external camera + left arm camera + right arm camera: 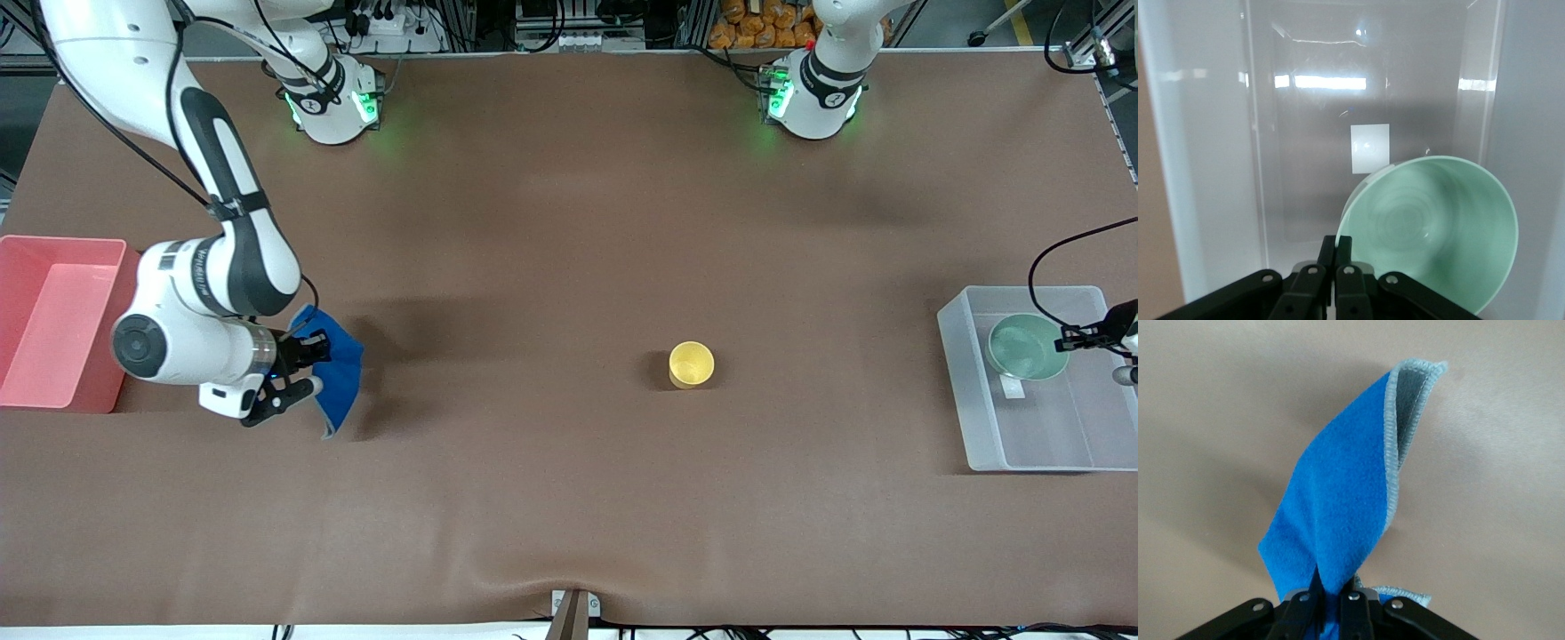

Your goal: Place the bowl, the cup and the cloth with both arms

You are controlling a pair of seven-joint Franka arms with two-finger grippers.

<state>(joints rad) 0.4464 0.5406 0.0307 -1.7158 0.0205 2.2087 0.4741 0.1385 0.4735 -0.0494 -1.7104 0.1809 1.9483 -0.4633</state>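
My left gripper [1080,339] is shut on the rim of the mint-green bowl [1027,347] and holds it tilted in the clear bin [965,400] at the left arm's end of the table. In the left wrist view the closed fingers [1337,245] pinch the bowl's [1431,230] edge. My right gripper [307,360] is shut on the blue cloth [340,384], which hangs from it over the table beside the pink bin [53,320]. It also shows in the right wrist view [1335,590], with the cloth [1338,513] draped down. The yellow cup [691,364] stands upright mid-table.
The pink bin sits at the right arm's end of the table. The clear bin [1205,167] has a white label [1369,148] on its floor. The brown table mat [533,222] spreads between the two bins.
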